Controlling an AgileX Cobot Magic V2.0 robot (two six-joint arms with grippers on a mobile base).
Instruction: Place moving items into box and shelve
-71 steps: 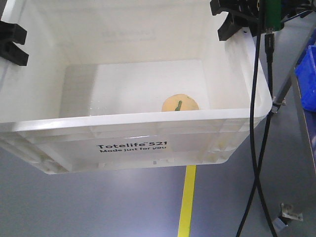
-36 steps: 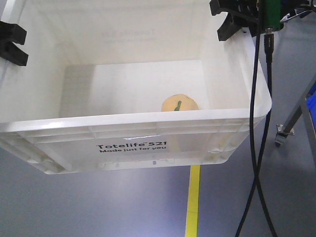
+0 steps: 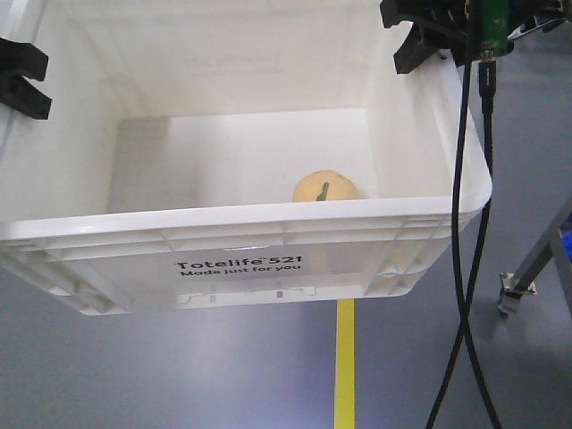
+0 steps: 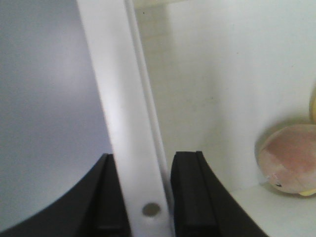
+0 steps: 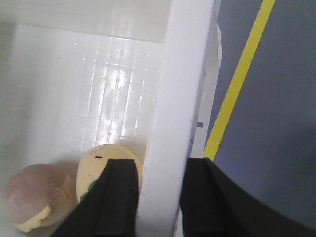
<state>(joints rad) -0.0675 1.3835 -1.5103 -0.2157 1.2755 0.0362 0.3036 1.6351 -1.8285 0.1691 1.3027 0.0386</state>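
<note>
The white box [image 3: 268, 214], printed "Totelife 521", hangs above the grey floor, held between both arms. My left gripper [image 3: 18, 76] is shut on its left wall; the wrist view shows the jaws [image 4: 145, 165] pinching the white rim [image 4: 118, 89]. On the right wall my right gripper [image 3: 418, 40] is shut too, its jaws [image 5: 160, 170] clamped on the rim [image 5: 182, 74]. Two moving items lie inside. A yellow ball with a green stripe [image 3: 326, 188] [image 5: 96, 165] rests at the near wall. Beside it sits a pinkish ball [image 5: 34, 197] [image 4: 291, 158], hidden in the front view.
A yellow line [image 3: 344, 366] runs along the grey floor under the box. A metal frame leg [image 3: 536, 264] stands at the right edge. A black cable [image 3: 465, 232] hangs from the right arm down past the box's right side.
The box and both grippers keep their place in the view. The background has slid right: the blue bin has almost left the frame and the metal frame leg has shifted toward the right edge.
</note>
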